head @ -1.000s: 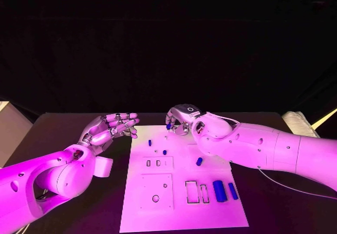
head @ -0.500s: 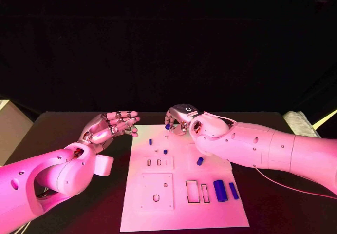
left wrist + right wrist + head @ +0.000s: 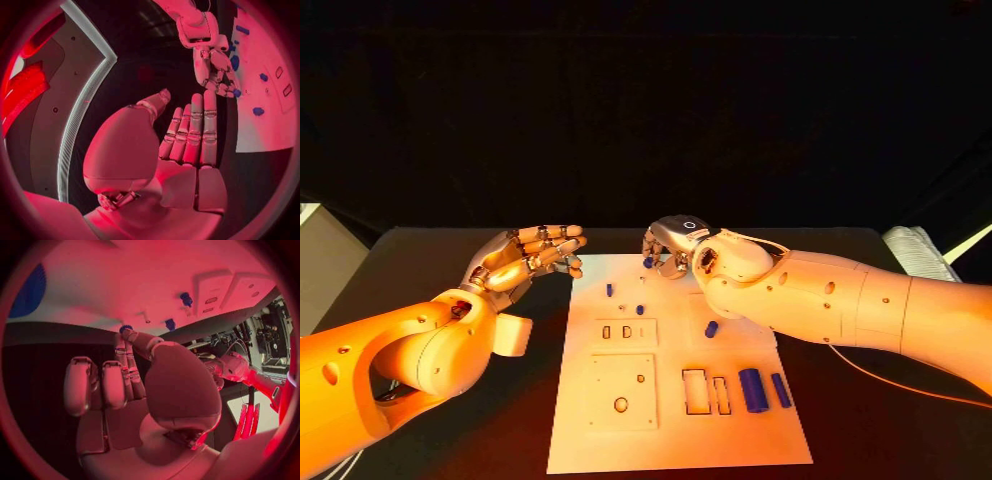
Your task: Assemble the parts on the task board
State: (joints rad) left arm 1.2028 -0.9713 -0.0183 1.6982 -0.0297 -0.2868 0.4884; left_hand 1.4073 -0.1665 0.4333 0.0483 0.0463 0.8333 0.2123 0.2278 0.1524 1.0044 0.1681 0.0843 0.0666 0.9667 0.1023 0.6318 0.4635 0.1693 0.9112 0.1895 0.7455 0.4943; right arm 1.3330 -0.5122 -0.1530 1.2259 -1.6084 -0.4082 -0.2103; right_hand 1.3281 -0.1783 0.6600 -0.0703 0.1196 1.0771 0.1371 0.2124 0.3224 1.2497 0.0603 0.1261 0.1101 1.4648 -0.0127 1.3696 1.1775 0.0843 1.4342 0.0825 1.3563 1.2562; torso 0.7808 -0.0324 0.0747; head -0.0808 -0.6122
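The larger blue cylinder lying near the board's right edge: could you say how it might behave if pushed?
The larger blue cylinder looks round and lies on its side, so it would probably roll sideways across the smooth task board. It seems rigid, likely keeping its shape.

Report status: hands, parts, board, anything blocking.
Left hand open, beside the task board. Right hand pinches small blue part over board's far end. Nothing blocking.

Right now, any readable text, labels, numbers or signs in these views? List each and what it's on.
None readable.
Right hand: a small round ring mark on its back, no letters or digits.
Task board: only cut-out slots and holes, no print.
Blue parts: unmarked.
Left hand: no markings legible.
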